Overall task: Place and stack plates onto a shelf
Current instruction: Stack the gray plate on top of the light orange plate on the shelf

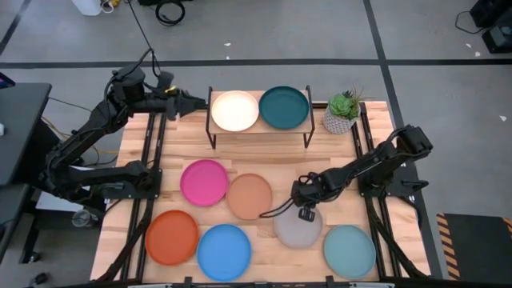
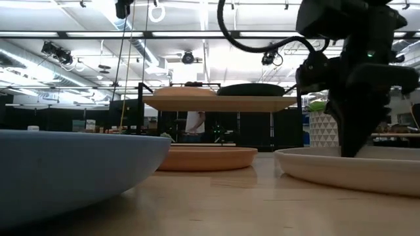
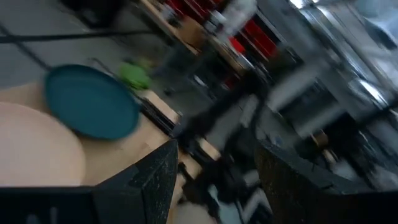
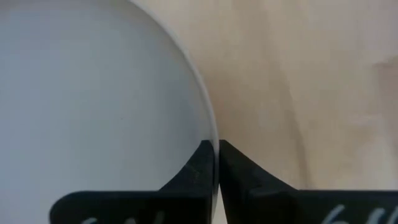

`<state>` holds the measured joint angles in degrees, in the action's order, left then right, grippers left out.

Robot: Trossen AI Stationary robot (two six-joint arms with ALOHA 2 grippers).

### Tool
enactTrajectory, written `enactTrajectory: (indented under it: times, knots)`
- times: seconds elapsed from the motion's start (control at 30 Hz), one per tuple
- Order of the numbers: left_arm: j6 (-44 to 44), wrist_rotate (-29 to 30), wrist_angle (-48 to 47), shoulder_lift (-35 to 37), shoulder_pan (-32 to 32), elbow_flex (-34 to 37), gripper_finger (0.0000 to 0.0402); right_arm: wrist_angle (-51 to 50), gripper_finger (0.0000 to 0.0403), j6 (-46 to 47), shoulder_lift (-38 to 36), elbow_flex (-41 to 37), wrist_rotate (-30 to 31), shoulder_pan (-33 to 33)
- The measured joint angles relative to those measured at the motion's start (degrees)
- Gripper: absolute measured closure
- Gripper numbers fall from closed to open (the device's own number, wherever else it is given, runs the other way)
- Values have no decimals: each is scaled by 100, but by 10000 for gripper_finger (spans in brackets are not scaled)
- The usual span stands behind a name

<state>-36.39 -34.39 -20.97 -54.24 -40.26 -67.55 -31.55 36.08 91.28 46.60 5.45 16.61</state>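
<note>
The shelf (image 1: 260, 128) stands at the table's far side and carries the cream plate (image 1: 234, 110) and the dark teal plate (image 1: 284, 106). On the table lie the pink (image 1: 204, 182), tan (image 1: 250, 196), orange (image 1: 171, 237), blue (image 1: 224, 252), pale grey (image 1: 298, 228) and light teal (image 1: 350, 250) plates. My right gripper (image 1: 306, 211) is down at the pale grey plate's far rim, shut on it. My left gripper (image 1: 196, 102) hovers open beside the shelf's left end, touching nothing. My right gripper pinches the pale grey plate's rim (image 4: 213, 146) between its two fingers (image 4: 193, 169), one inside the plate and one outside. It comes from above, pointing down (image 2: 354, 137). The plate (image 2: 348, 169) lies level, its underside at the table top.
A small potted plant (image 1: 344, 112) stands at the shelf's right end. The tan plate (image 2: 205, 157) lies just left of the gripped plate, and the blue plate (image 2: 65, 164) is close at the near edge. Black frame rails run along both table sides.
</note>
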Motion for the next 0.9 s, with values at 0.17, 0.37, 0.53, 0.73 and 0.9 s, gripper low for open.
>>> enactTrajectory:
  times: [0.17,0.37,0.53,0.73,0.9]
  knots:
    - [360,-284,-225,0,261,0,182,-750,387,-14,-351,468,101,-433]
    - [99,878,-903,-205,981,-2,182,-1872,387,-29,-725,1525,500,-985]
    - [-223,1692,-997,-539,1515,-2,182,-2494,387,-417,-803,2722,759,-1562]
    - [-555,1774,-586,-1170,1531,-1,182,-2898,387,-1028,-607,4168,785,-2417]
    - [-870,1419,122,-1665,1447,0,182,-3451,387,-1338,-232,5225,742,-3095]
